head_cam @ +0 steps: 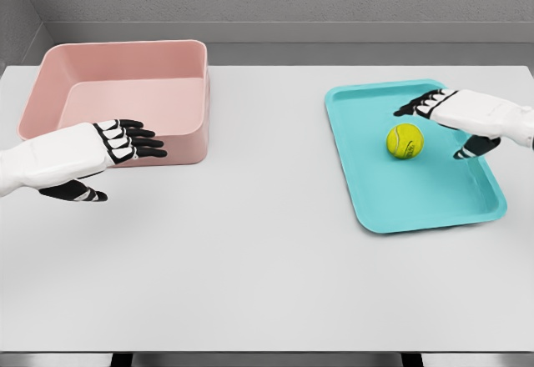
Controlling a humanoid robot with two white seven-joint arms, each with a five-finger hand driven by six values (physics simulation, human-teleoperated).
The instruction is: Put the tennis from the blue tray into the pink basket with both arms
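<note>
A yellow-green tennis ball (405, 141) lies in the middle of the blue tray (392, 208) on the right of the white table. My right hand (442, 125) hovers just right of the ball, fingers spread and holding nothing, its fingertips (410, 108) above the ball and its thumb lower right. The pink basket (158, 146) stands at the back left and holds nothing I can see. My left hand (125, 154) floats in front of the basket's near wall, fingers extended, nothing in it.
The white table (250, 258) stretches wide between basket and tray. A grey wall runs behind the table's far edge.
</note>
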